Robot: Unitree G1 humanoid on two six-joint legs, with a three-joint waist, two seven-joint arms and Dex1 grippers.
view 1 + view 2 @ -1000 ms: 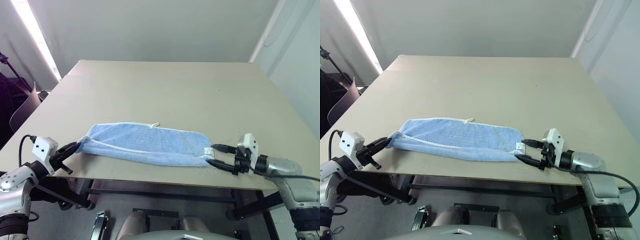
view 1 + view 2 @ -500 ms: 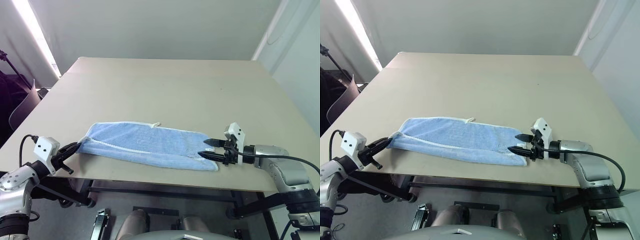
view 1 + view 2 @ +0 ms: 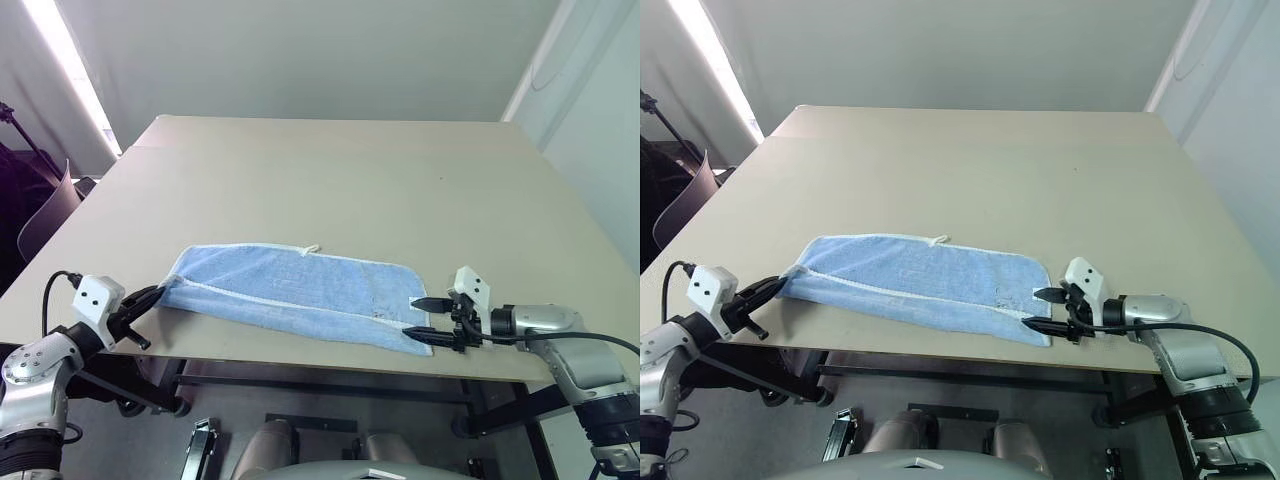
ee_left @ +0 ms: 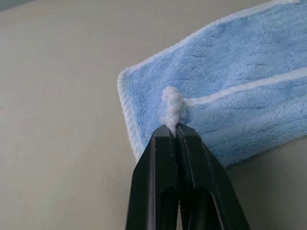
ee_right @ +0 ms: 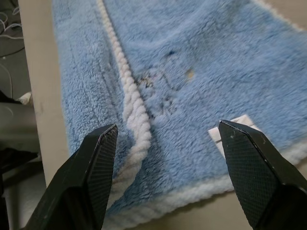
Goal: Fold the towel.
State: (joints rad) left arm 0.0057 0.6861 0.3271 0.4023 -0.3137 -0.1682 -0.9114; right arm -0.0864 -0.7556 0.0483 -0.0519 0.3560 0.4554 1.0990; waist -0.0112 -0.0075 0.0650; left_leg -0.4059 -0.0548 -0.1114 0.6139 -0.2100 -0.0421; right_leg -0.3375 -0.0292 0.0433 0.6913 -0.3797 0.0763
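Low in the frame, the towel [image 3: 295, 290] lies along the table [image 3: 330, 180] front edge; left gripper [image 4: 173, 130] pinches its white-edged corner (lower left), right gripper [image 3: 424, 321] gapes around the lower-right end.

Towel [image 3: 295, 290] on table [image 3: 330, 185] near front edge, between both grippers

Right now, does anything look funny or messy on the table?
The light-blue terry towel lies slanted at the beige table's front edge. The left gripper pinches its white corner edging; the open right gripper straddles the other end.
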